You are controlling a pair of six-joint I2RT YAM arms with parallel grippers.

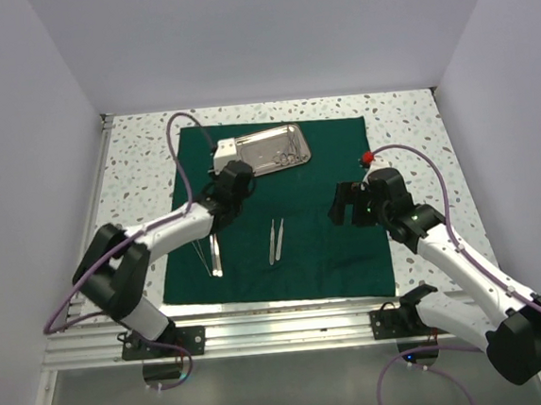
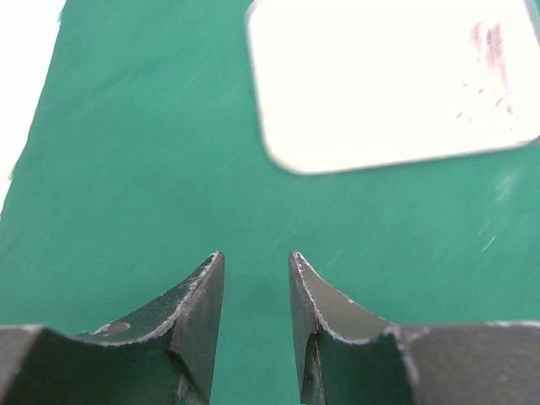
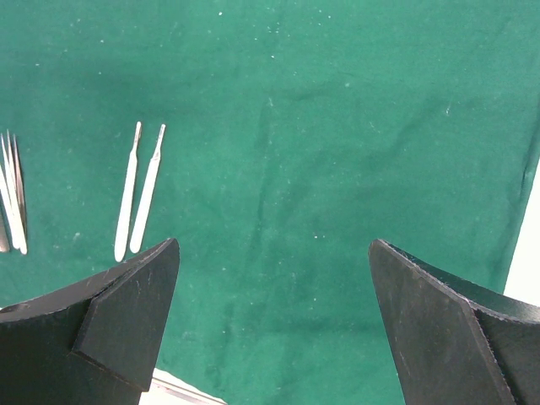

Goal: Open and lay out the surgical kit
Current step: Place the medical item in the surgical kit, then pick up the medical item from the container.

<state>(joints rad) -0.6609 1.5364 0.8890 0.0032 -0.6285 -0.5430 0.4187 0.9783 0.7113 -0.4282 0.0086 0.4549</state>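
Meanwhile, green cloth [image 1: 331, 240] on speckled table [image 1: 142, 166], white walls [image 1: 265, 32]; left hand [image 2: 253, 257], right hand [image 3: 274, 245] spread

light bright, even | steel tray [image 2: 396, 76] overexposed | near foreground perhaps soft

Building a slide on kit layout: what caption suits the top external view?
Green drape spread flat, steel tray at its far edge, slim instruments laid out toward its near edge.

From where I work, a speckled white tabletop [image 1: 405, 120] shows in strips at nine, twelve and three o'clock. Plain white walls [image 1: 265, 32] close it in on those same three sides. At six o'clock a ribbed aluminium rail [image 1: 281, 327] runs along the near edge.
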